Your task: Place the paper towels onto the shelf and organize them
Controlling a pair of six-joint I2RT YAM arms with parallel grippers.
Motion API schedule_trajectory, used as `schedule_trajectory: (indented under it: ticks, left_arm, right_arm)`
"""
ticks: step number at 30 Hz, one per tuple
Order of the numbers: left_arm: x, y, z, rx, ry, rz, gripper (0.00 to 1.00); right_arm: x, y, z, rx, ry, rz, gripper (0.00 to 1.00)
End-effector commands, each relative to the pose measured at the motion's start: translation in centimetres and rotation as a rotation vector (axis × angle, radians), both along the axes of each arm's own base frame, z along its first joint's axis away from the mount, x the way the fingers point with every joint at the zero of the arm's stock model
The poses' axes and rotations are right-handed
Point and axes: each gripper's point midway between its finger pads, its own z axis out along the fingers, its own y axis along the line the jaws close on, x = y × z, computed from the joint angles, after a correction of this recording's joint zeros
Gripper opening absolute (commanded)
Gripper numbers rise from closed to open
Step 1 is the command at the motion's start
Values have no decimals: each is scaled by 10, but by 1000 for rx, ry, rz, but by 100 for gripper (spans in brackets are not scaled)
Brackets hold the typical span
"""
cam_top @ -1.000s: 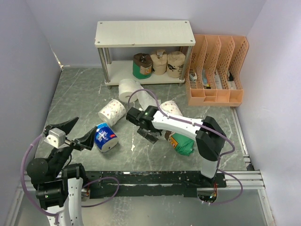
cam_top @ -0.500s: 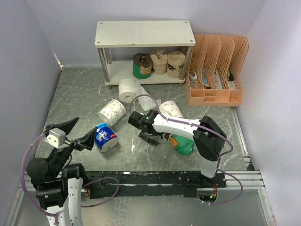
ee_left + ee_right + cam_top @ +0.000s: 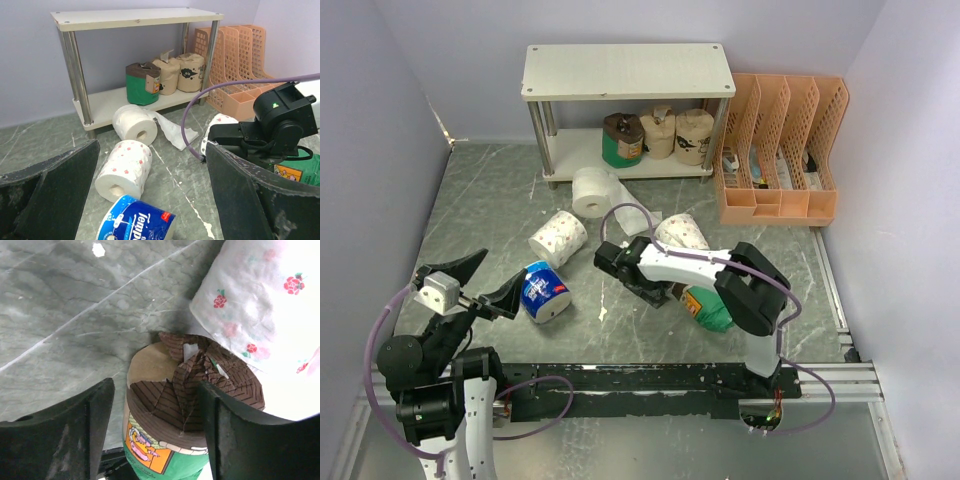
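Note:
The shelf [image 3: 620,70] stands at the back; its lower board holds a green-wrapped roll [image 3: 620,140] and two tan rolls [image 3: 658,132]. On the floor lie a plain white roll [image 3: 590,190] with a loose sheet, two patterned rolls [image 3: 558,238] [image 3: 682,232], a blue-white wrapped roll [image 3: 545,292] and a green-wrapped roll [image 3: 708,305]. My right gripper [image 3: 665,293] is open, its jaws either side of that green-wrapped roll [image 3: 195,410], beside the patterned roll [image 3: 255,305]. My left gripper [image 3: 485,283] is open and empty, just left of the blue-white roll [image 3: 137,222].
An orange perforated file organizer [image 3: 780,150] stands right of the shelf. Grey walls close in the left, back and right sides. A black rail [image 3: 650,380] runs along the near edge. The right arm's purple cable [image 3: 200,107] loops over the floor's middle.
My right gripper has lowered a little onto the green-wrapped roll, shifting only slightly sideways. The left arm and the rolls have not moved.

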Motion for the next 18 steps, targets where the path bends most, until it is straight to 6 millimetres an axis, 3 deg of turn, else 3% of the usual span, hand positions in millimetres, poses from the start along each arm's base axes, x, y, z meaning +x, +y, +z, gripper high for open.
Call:
schedule_trajectory:
  ticks: [1,5,12,18]
  left_arm:
    - [-6,-1,7,9,-32,2,99]
    - [-6,-1,7,9,-32,1,99]
    - [-6,-1,7,10,-32,1,99]
    - [-6,-1,7,9,-32,2,99]
  right_arm:
    - [4,-12,1,-75,-47,-61,60]
    - [4,-17,-4,-106,-50,-86,46]
    - [3,-20,-10,-103,-40,-104,0]
    - [5,-14,-9,-67,-50,-110,0]
